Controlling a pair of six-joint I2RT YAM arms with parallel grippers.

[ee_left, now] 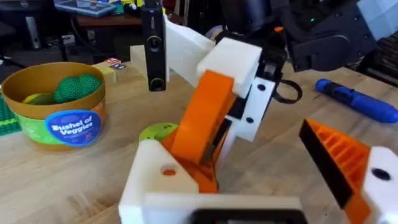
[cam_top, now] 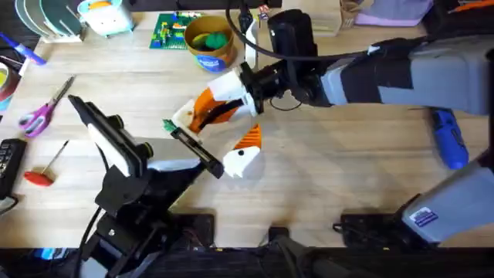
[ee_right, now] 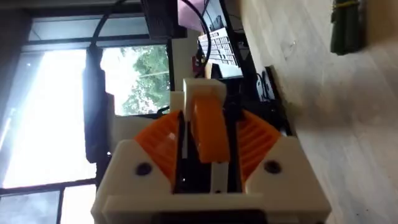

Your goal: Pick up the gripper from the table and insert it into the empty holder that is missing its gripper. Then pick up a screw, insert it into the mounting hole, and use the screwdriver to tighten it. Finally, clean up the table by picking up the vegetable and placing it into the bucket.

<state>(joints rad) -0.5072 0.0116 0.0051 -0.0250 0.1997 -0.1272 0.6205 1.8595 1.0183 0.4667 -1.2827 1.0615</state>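
Observation:
My right gripper (cam_top: 216, 106) reaches across the table (cam_top: 347, 177) and is shut on the gripper (cam_top: 207, 114), a white and orange finger (ee_left: 202, 121) clamped between its ribbed pads (ee_right: 165, 140). The piece's white base rests at the free end of the holder (cam_top: 193, 145), the black bar on my left arm; whether it is seated cannot be told. My left gripper (cam_top: 225, 130) is open, with one mounted finger (ee_left: 348, 165) at the bar's other end. The vegetable (cam_top: 168, 124) lies beside the bar. The bucket (ee_left: 68, 127) stands behind. The screwdriver (cam_top: 449, 137) lies far right. A screw is out of view.
A lime-green disc (ee_left: 155, 132) lies under the held piece. Purple scissors (cam_top: 42, 112) and a red-handled tool (cam_top: 42, 174) lie at the left, with a black keypad (cam_top: 8, 158) at the edge. Clutter lines the far side.

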